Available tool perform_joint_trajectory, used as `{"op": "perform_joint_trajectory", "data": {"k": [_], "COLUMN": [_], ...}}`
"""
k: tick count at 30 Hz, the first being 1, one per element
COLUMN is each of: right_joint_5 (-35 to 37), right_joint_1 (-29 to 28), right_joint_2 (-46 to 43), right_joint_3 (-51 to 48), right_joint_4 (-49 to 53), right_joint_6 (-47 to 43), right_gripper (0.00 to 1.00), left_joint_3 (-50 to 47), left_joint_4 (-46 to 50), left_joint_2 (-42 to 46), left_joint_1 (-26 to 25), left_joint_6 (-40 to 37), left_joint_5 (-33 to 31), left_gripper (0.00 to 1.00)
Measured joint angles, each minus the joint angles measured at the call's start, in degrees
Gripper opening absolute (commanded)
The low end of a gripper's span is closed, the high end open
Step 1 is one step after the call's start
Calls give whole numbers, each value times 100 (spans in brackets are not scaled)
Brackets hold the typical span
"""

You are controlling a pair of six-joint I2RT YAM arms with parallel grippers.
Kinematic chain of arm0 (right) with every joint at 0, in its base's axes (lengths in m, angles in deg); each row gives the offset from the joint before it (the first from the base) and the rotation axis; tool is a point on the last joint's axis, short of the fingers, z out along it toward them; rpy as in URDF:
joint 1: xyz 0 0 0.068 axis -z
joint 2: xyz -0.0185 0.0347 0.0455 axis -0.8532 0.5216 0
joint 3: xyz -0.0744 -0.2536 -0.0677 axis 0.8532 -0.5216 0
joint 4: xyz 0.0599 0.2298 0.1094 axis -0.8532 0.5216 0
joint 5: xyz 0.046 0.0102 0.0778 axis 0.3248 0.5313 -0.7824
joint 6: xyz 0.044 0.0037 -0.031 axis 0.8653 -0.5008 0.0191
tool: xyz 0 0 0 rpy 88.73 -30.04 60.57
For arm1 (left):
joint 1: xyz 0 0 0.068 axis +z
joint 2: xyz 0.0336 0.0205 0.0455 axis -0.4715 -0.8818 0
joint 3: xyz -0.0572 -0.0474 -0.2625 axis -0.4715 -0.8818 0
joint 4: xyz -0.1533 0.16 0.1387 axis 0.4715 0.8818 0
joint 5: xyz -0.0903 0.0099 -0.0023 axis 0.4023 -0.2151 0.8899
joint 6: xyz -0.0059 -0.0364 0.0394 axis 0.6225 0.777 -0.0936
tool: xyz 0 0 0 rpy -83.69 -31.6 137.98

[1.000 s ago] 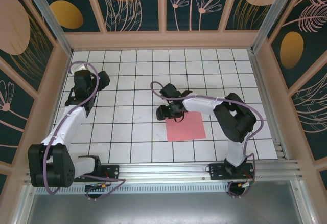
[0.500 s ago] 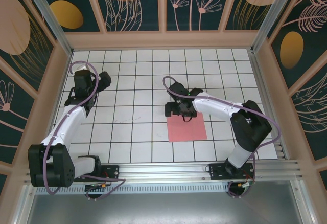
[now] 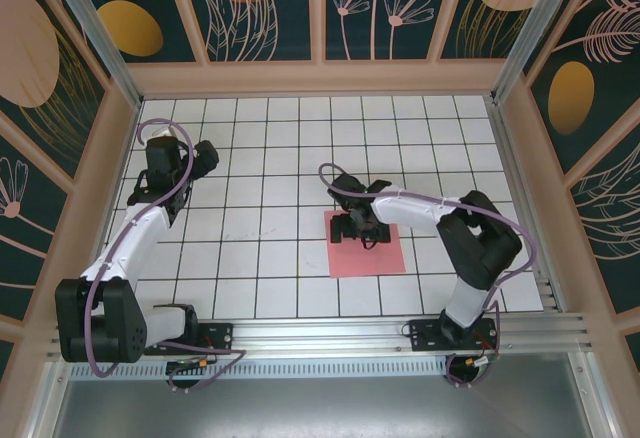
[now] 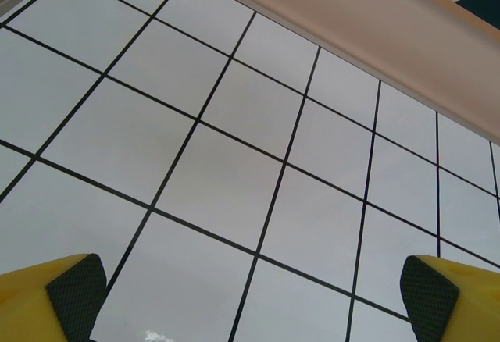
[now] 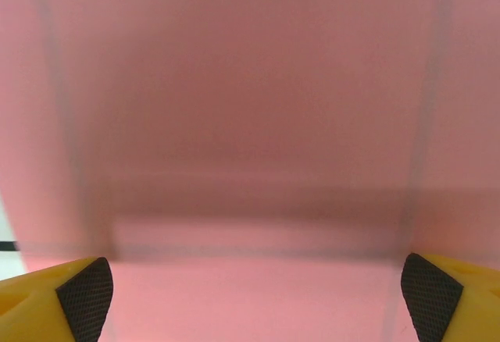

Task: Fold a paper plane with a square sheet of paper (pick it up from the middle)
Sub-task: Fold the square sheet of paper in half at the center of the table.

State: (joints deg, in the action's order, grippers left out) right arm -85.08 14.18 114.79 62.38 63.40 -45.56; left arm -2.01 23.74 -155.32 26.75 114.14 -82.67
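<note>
White gridded board (image 3: 260, 158) runs wall to wall beneath both arms. Over on the left, my left claw (image 4: 250, 291) hangs spread wide above bare tiles close to the wooden wall (image 4: 375, 22), holding nothing. Moving right, the right claw (image 5: 258, 287) sits low over the pink sheet (image 3: 375, 256), fingers wide apart, nothing gripped. The sheet lies flat just right of centre. My worry is that thin paper lying flush gives the pads nothing to bite, so closing could skid or crumple it. Open tiles ring the sheet on every side, with the right wall well apart.
</note>
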Motion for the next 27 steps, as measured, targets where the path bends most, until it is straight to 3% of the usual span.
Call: {"op": "perform_joint_trajectory", "data": {"k": [18, 22, 27], "right_joint_5": [52, 39, -81], "right_joint_1": [22, 66, 149], "right_joint_2": [48, -2, -107], "right_joint_3": [-103, -127, -214], "right_joint_4": [-129, -153, -407], "right_joint_6": [44, 42, 39], "right_gripper": [80, 67, 43], "left_joint_3": [52, 52, 52], "left_joint_4": [103, 103, 96], "left_joint_2": [-31, -33, -79], "left_joint_1": [0, 0, 2], "left_joint_6": [-2, 0, -2], "left_joint_5": [-46, -46, 118], "left_gripper": [98, 99, 99]}}
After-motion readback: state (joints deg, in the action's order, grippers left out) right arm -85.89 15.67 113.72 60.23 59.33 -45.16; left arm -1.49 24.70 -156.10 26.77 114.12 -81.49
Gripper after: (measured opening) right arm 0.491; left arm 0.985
